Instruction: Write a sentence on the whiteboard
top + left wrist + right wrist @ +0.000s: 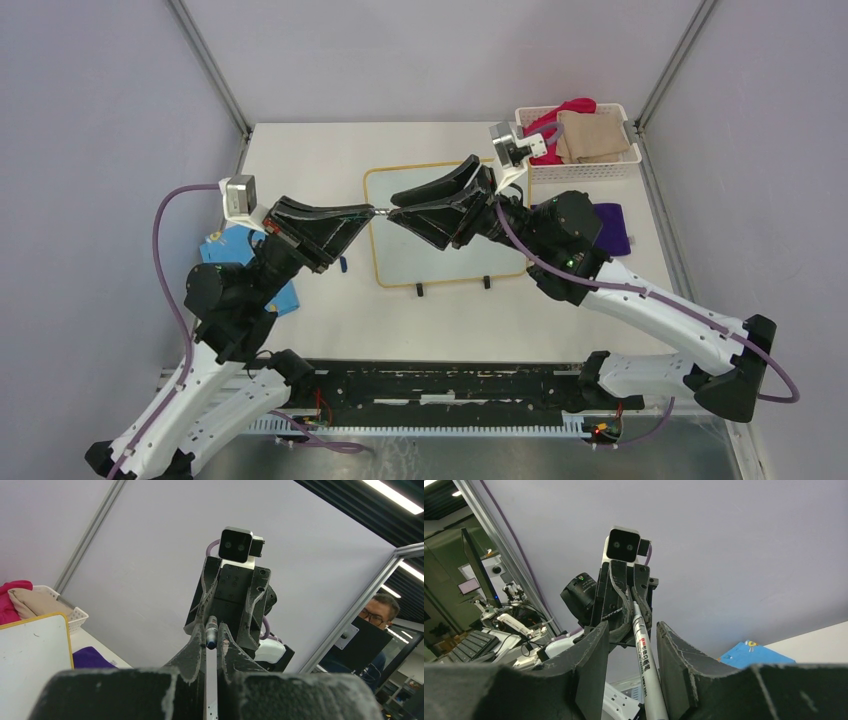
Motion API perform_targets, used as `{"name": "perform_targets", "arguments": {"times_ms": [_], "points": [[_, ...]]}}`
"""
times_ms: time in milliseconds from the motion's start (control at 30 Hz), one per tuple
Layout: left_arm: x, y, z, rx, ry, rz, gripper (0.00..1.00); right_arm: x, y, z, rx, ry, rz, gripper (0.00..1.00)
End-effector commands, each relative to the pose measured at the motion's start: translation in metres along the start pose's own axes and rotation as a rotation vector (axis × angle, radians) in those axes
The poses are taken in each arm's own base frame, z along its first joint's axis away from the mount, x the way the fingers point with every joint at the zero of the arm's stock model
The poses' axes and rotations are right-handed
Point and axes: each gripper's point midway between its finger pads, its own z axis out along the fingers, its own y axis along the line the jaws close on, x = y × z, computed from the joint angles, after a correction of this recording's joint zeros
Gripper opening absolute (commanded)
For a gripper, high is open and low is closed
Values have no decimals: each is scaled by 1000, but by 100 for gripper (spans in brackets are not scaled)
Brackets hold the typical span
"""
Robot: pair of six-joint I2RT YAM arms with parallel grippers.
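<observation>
**Marker passed across between the two arms, above the whiteboard.**
The marker [642, 645] is clamped in the left fingers [355, 220]. The right fingers [408, 214] are parted around its barrel, with a gap visible on each side. The whiteboard [445, 265] is laid flat on the surface [320, 160], beneath the meeting fingertips, its two black feet [419, 290] turned toward the arm bases.

Glossy white whiteboard [420, 266], yellow-orange rim. White marker [647, 665], red and black print. Blue card [225, 248], purple cloth [612, 228].
</observation>
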Motion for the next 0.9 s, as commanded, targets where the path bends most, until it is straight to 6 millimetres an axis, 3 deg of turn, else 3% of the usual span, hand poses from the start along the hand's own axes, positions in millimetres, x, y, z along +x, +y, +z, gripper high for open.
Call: {"name": "perform_targets", "arguments": {"times_ms": [0,267,567,867], "points": [[-19,-11,2,2,-51,63,2,-35,29,2,-82,-69,-19,45],[-25,-15,4,8,-65,73,2,-25,20,4,-55,-38,-14,45],[-24,-15,5,18,-69,64,2,-25,16,4,-46,-66,-9,33],[-24,-13,5,12,-69,65,2,-20,18,8,-73,-45,10,36]]}}
